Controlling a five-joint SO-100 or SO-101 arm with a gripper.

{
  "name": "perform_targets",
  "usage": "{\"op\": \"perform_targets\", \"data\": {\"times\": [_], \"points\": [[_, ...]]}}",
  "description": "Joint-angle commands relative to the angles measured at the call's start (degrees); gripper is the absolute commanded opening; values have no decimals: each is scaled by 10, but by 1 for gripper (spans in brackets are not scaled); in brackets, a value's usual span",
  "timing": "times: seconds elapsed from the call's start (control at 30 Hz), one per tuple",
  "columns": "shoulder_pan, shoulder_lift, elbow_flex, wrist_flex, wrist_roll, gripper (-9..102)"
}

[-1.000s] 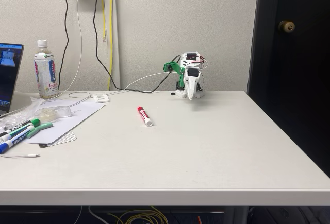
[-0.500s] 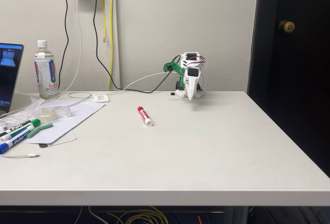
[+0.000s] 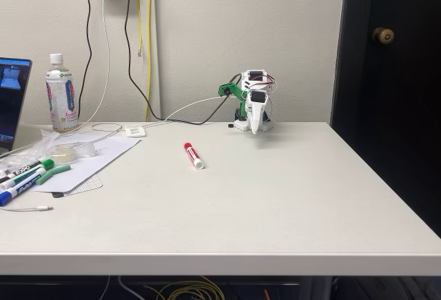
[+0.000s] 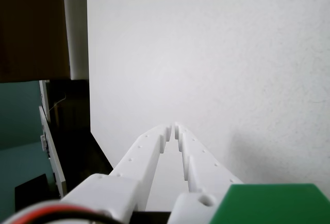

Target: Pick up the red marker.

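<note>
Fixed view. I am logging one small white-and-green arm [image 3: 249, 103], folded up at the far edge of the pale grey table [image 3: 275, 203], with its white two-finger gripper [image 3: 255, 130] pointing down just above the tabletop. One short red marker with a white label strip and white end [image 3: 193, 155] is lying flat on bare table, well apart from the gripper, off to the left and nearer the camera in this view. At the left edge I am also noting a clear plastic bottle with a white cap [image 3: 60, 94], a sheet of white paper [image 3: 96, 155] and a cluster of green-capped and blue-capped markers [image 3: 27, 174]; none of these is what I am after.

Wrist view. I am looking along the two white perforated fingers [image 4: 149, 154], which are meeting at their tips with nothing between them, over bare table.

Step in hand, as I judge it: the pick has not begun; the arm is sitting at rest. The next move is calling for swinging toward the marker, spreading the fingers, lining them across its body and lowering over it.
</note>
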Motion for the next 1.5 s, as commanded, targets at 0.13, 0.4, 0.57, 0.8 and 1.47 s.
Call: {"op": "perform_targets", "data": {"times": [0.13, 0.4, 0.57, 0.8, 1.47], "points": [[-4, 4, -3, 3, 2, 0], [-1, 4, -3, 4, 6, 0], [0, 4, -3, 4, 7, 0], [1, 4, -3, -2, 15, 0], [18, -73, -27, -150, 62, 1]]}}
